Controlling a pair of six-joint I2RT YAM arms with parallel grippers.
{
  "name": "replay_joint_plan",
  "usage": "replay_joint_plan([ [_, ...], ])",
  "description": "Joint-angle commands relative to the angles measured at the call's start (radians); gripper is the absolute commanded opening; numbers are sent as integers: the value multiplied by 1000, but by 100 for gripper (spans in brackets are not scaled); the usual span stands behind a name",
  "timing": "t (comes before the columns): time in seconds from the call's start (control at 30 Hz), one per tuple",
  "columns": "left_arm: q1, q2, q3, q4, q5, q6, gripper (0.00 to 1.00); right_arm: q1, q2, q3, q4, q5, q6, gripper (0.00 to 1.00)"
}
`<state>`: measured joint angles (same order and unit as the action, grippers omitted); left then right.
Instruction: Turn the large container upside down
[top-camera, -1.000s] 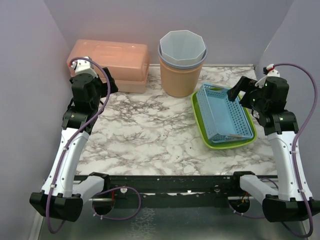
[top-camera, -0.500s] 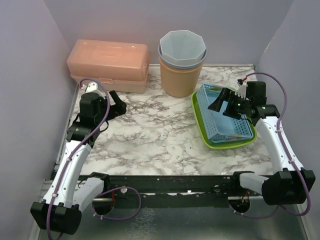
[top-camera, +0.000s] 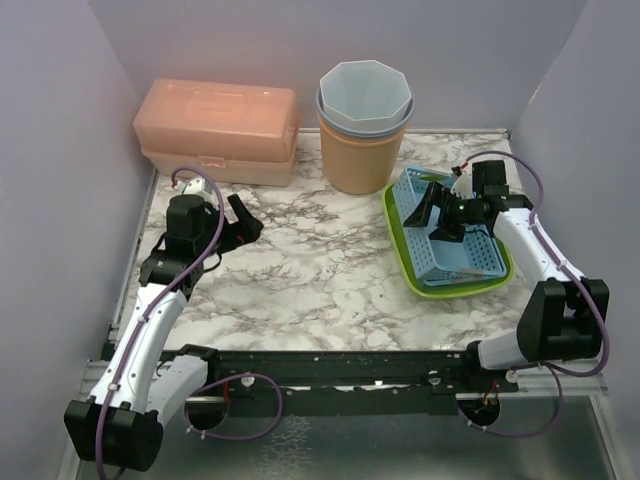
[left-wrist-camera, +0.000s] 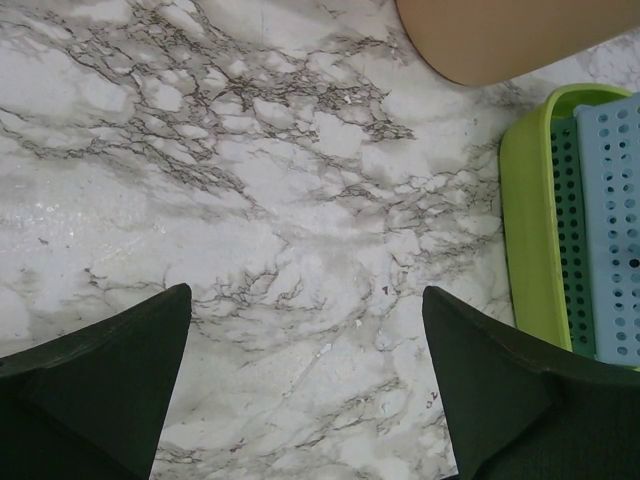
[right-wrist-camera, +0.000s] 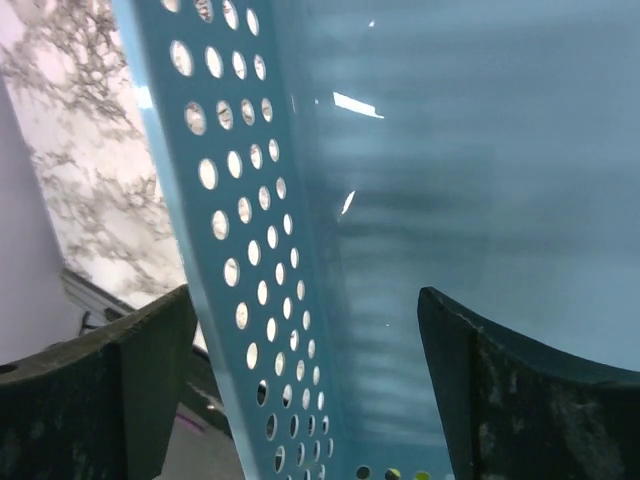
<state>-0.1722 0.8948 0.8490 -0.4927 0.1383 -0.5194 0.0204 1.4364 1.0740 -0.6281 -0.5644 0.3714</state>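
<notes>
- Green plastic forms the large basket (top-camera: 397, 235), which is seen standing open side up at the right of the marble table (top-camera: 300, 270), just beside the orange bucket (top-camera: 358, 160).
- A blue perforated basket (top-camera: 470, 255) is nested inside it and is tilted.
- The right gripper (top-camera: 435, 222) is held low over the blue basket with its jaws spread wide. In the right wrist view the perforated blue wall is seen between the fingers (right-wrist-camera: 100, 390), and nothing is clamped.
- Whether those fingers touch the blue wall cannot be told.
- The left gripper (top-camera: 248, 222) is held above bare marble on the left, well apart from the green basket, with its jaws spread and nothing held.
- A salmon lidded box (top-camera: 215, 130) is set at the back left.
- A pale grey bucket (top-camera: 365, 95) is nested in the orange one.
</notes>
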Motion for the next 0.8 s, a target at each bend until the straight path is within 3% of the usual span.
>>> replay_joint_plan([
  [0.0,2,5,-15,28,25,-5,99,25,-6,76,-45,88,-76,83],
  [0.07,2,9,-16,31,22,-6,99,40,-10,85,-56,110,-79,69],
  [0.2,2,15,-16,32,21,-7,99,88,-32,84,-55,190,-68,59],
  [0.27,2,15,-15,33,19,-10,99,110,-38,87,-60,236,-62,41],
  [0.37,1,15,-16,32,21,-10,99,138,-55,101,-67,314,-63,7],
  [0.77,2,16,-16,31,21,-22,99,311,-88,220,-125,741,-123,1],
])
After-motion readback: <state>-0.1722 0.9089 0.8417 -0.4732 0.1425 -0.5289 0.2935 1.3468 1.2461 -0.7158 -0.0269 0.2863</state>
